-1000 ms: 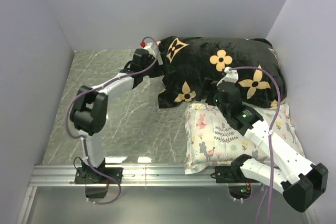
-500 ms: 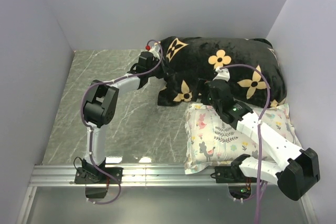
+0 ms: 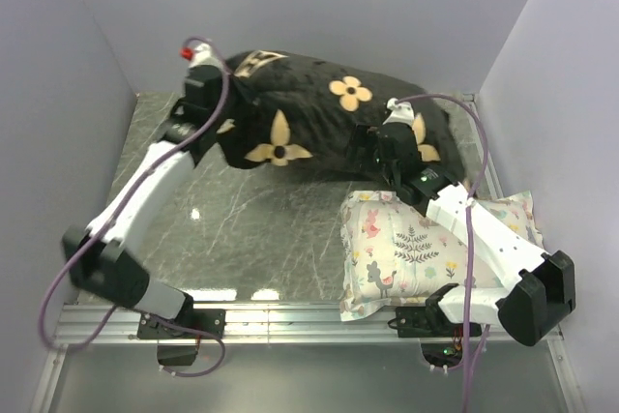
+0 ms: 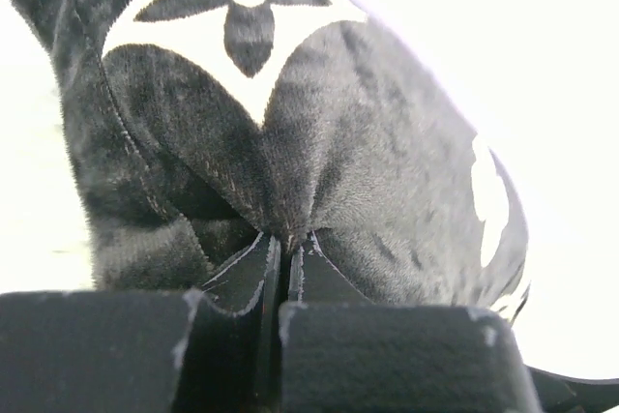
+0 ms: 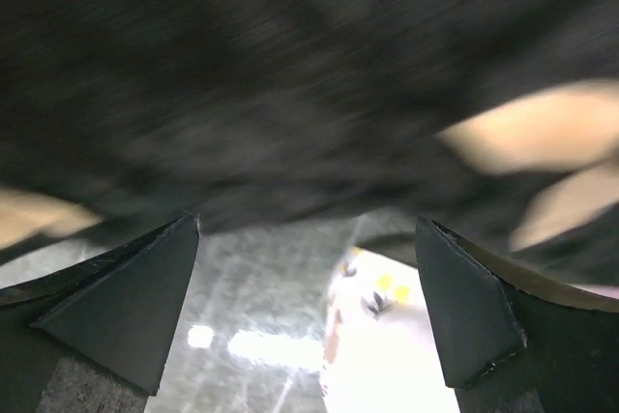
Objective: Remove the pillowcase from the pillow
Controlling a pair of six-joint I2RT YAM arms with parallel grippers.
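Now the bulging pillowcase point(image 3: 319, 123) lies along the far edge of the desk point(image 3: 251, 229), dragged leftward out of the far right corner. The left gripper point(image 4: 287, 250) stays pinched on a fold of its fabric toward the far left corner. The right gripper point(image 5: 308, 224) hangs spread just before the cloth, above the floral pillow point(image 3: 416, 249).

The top view is evenly lit but blurred at the moving left arm and the pillowcase, with small white glints on the table point(image 3: 261, 229) at lower left. In the left wrist view the background blows out to white around the pillowcase point(image 4: 319, 142) (its pile stays crisp). The right wrist view is dim, its upper half smeared by blur.
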